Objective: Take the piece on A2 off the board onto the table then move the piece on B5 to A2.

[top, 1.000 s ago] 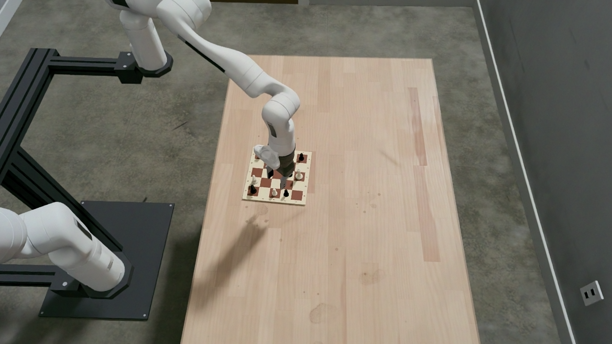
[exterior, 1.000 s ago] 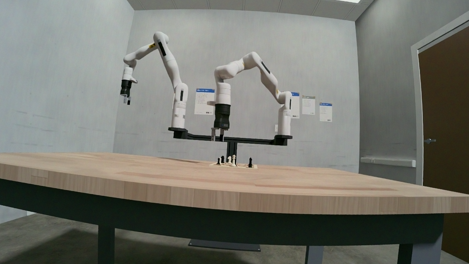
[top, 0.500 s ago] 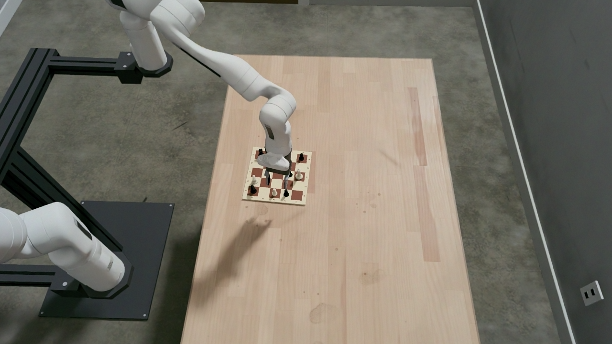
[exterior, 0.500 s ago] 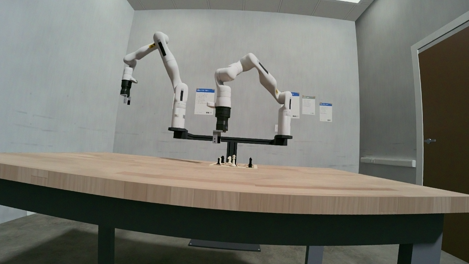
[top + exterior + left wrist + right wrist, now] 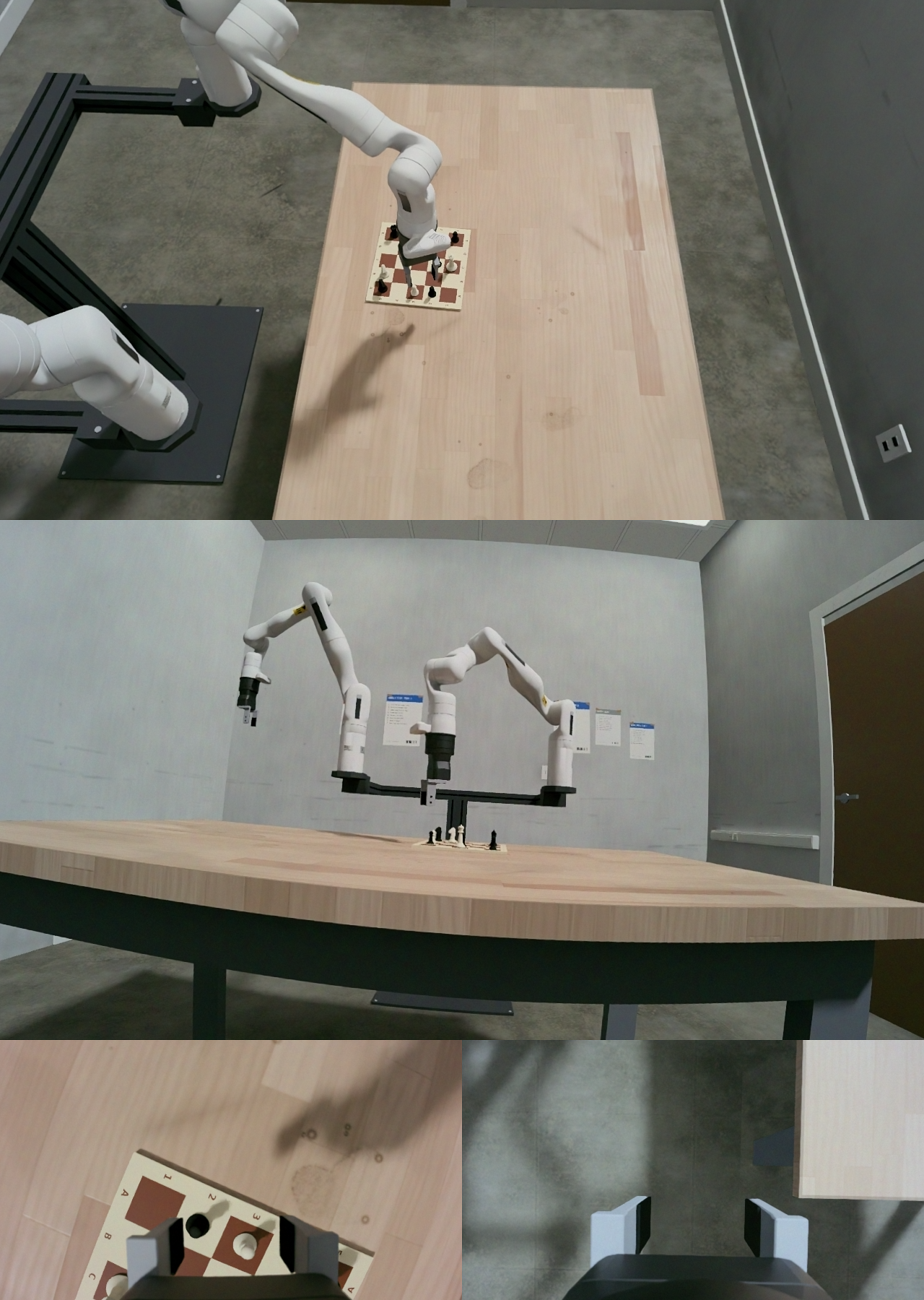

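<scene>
Left gripper [image 5: 421, 274] [image 5: 429, 794] [image 5: 232, 1244], fingers spread wide with nothing between them, hangs above a brown-and-cream chessboard [image 5: 413, 305] [image 5: 503, 850] [image 5: 144, 1160] on the pale wooden bench [image 5: 548, 193] [image 5: 388, 872] [image 5: 216, 1080] [image 5: 859, 1112].

The round-based black chess piece [image 5: 431, 292] [image 5: 431, 837] [image 5: 197, 1225] stands upright on A2, the white chess piece [image 5: 382, 272] [image 5: 451, 835] upright on B5. The right gripper [image 5: 250, 720] [image 5: 697, 1218], also spread and holding nothing, hangs over the concrete floor [image 5: 517, 45] [image 5: 310, 998] [image 5: 606, 1130], beyond the bench's edge.
</scene>
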Controlling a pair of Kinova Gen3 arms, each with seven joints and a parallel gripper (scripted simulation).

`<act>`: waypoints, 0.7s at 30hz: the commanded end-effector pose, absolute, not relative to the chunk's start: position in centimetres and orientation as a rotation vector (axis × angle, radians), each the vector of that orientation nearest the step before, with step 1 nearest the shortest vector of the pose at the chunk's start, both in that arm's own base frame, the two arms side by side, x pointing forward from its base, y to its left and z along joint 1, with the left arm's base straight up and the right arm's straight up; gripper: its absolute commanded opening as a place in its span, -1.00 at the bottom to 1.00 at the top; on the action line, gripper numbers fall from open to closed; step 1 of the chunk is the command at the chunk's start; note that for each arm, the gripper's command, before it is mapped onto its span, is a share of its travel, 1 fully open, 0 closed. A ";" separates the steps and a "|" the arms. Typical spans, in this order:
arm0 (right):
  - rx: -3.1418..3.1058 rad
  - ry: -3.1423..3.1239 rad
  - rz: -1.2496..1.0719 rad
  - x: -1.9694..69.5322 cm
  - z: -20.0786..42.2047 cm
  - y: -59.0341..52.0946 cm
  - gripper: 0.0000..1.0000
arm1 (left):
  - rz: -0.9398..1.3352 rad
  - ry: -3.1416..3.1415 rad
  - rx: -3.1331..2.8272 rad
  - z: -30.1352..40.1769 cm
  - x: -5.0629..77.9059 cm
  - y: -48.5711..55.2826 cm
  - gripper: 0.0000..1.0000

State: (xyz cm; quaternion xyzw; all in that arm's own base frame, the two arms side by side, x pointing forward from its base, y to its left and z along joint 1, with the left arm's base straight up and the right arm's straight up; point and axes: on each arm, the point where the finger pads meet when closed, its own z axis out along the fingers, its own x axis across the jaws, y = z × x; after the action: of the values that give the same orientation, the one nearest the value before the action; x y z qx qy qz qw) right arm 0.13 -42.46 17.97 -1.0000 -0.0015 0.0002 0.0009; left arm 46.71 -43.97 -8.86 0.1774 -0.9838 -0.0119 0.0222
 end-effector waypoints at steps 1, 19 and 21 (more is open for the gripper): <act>-3.142 -0.005 0.000 0.1 18.0 -42.5 1.00 | -0.046 -3.017 0.731 -8.9 46.9 -44.0 1.00; -3.142 -0.005 0.000 0.1 18.0 -42.5 1.00 | -0.033 -2.734 1.514 -9.1 47.8 -43.1 1.00; -3.142 -0.005 0.000 0.1 18.0 -42.5 1.00 | -0.030 -2.694 1.588 -9.1 47.8 -43.0 1.00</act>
State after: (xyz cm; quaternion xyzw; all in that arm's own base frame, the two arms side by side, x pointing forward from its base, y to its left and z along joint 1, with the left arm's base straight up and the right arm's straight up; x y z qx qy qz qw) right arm 0.13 -42.46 17.97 -1.0000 -0.0015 0.0002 0.0009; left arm 47.65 -43.08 -9.24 0.4775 -0.8785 -0.0107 0.0097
